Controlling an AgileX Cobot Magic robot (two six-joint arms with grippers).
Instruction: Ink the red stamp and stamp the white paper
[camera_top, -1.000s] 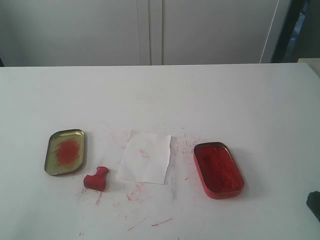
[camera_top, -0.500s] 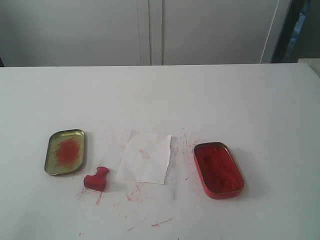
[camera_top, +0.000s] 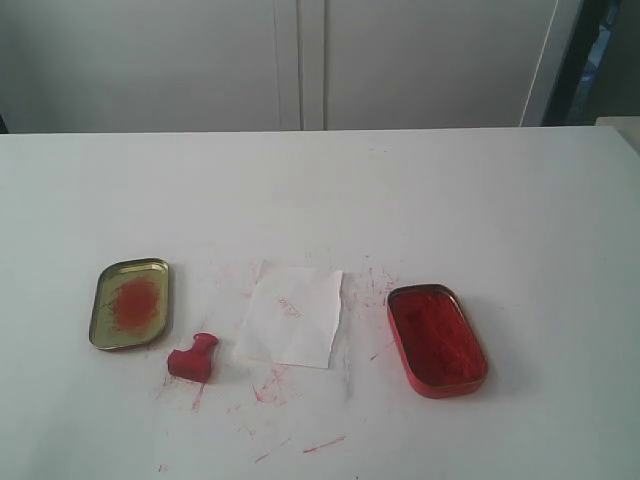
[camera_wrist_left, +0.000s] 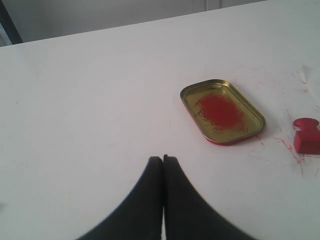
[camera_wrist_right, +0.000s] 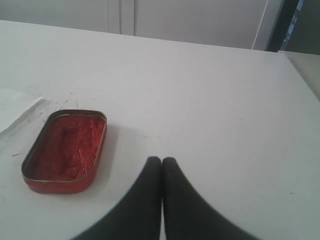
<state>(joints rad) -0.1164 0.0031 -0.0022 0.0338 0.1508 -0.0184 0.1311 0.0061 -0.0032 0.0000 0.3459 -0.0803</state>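
Slippage threatens the red stamp — small and tipped over at eight o'clock of the white paper, it may skid from a pinch; the loose sheet could cling to wet ink. Both arms' jaws sit clenched, empty.

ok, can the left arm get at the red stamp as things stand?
Probably yes. The red stamp lies in the open beside the gold tin, apart from it, nothing over it. The left hand is shut, so it must open first.
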